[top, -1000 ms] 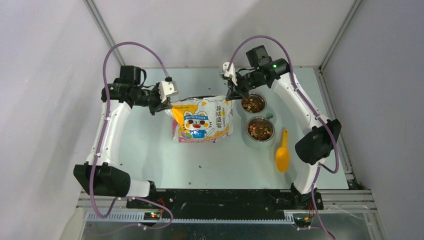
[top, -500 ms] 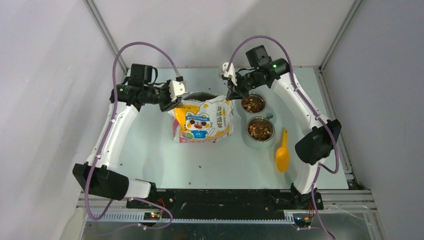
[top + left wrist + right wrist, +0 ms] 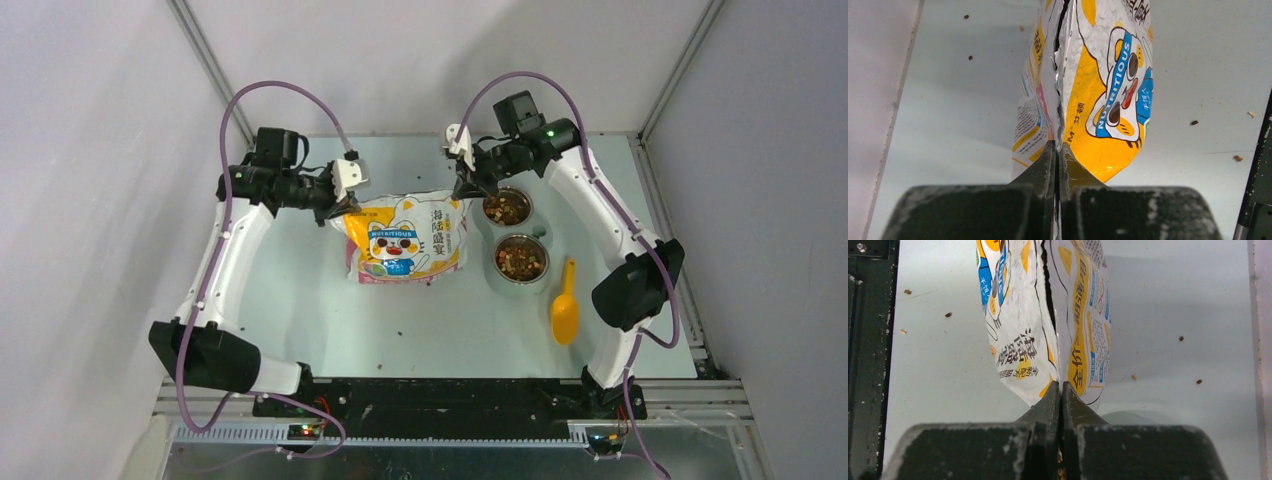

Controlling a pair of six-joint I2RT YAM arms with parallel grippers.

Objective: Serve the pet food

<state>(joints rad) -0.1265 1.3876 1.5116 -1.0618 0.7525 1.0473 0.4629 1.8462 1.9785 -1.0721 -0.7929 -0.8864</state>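
Left wrist view shows the left gripper (image 3: 1056,159) with its jaws pressed together on one top corner of the white, yellow and pink printed foil bag with a cartoon cat (image 3: 1098,100); the right wrist view shows the right gripper (image 3: 1062,392) pinching the opposite top corner in the same way; the bag's mouth runs between them as a narrow dark slit.

The pet food, small brown and reddish dry kibble pellets (image 3: 507,208), lies heaped in the far round steel bowl (image 3: 529,197) and in the near round steel bowl (image 3: 545,250), both just right of the bag; a few stray pellets dot the pale grey-green table (image 3: 300,290); the yellow plastic scoop (image 3: 565,312) lies near the bowls, untouched.

Serving looks done, so the step in hand is probably closing the bag; the next move would call for drawing the two corners apart evenly, so the mouth flattens without the bag tipping.

Half a second ago the bag's mouth gaped dark and round and the left gripper sat further in over it; a second ago that gripper was further left; the right arm, bowls and scoop are unchanged.
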